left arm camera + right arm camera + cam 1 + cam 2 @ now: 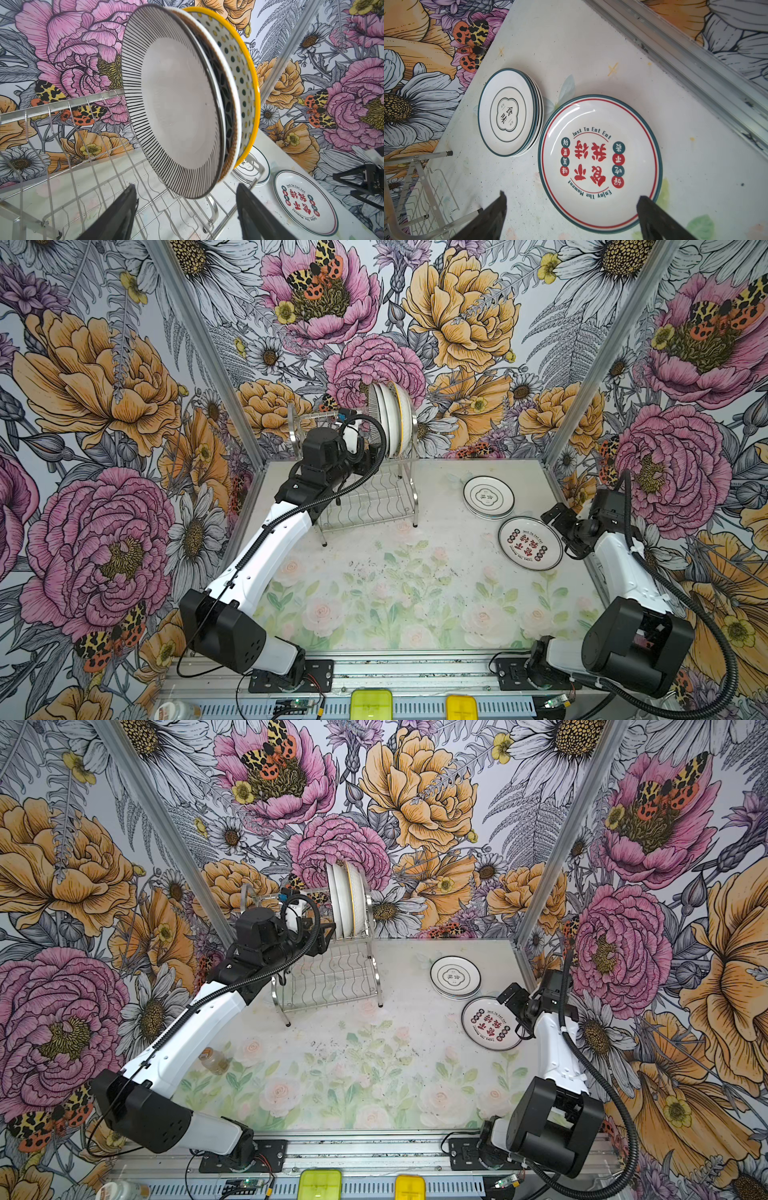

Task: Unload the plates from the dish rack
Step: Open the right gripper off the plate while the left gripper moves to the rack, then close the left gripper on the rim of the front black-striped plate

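The dish rack stands at the back of the table. Three plates stand upright at the right end of its upper tier. In the left wrist view the nearest is black-striped, then a dark-patterned one, then a yellow-rimmed dotted one. My left gripper is open, its fingers either side of the striped plate's lower edge and not touching it. My right gripper hangs open over a red-character plate lying flat on the table.
A stack of dark-rimmed plates lies flat behind the red-character plate. A small jar sits beside the left arm. Two yellow boxes rest at the front rail. Metal corner posts and patterned walls close in the sides.
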Controlling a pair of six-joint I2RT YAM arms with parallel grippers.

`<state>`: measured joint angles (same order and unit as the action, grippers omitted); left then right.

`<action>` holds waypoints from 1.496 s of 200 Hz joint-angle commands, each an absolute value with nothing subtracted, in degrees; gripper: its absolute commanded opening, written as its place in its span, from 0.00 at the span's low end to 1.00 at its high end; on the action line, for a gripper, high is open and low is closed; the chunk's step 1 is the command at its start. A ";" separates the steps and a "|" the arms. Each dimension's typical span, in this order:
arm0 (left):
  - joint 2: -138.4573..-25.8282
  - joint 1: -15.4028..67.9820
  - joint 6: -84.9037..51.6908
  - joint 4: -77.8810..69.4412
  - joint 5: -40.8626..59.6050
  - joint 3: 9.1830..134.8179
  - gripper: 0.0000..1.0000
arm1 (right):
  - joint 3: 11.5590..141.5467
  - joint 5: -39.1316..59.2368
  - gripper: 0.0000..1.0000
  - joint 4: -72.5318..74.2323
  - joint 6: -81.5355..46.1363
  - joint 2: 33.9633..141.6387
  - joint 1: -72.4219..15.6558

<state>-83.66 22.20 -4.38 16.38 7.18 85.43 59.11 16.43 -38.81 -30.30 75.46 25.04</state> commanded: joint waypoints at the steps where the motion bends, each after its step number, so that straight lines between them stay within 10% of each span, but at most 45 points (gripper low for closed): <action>1: -84.13 21.91 -4.13 14.35 9.46 87.80 0.74 | 61.09 17.40 0.99 -38.65 -29.31 75.76 24.61; 299: -91.57 21.44 -1.46 7.64 10.43 90.35 0.44 | 61.61 19.60 0.99 -38.74 -28.13 76.20 24.69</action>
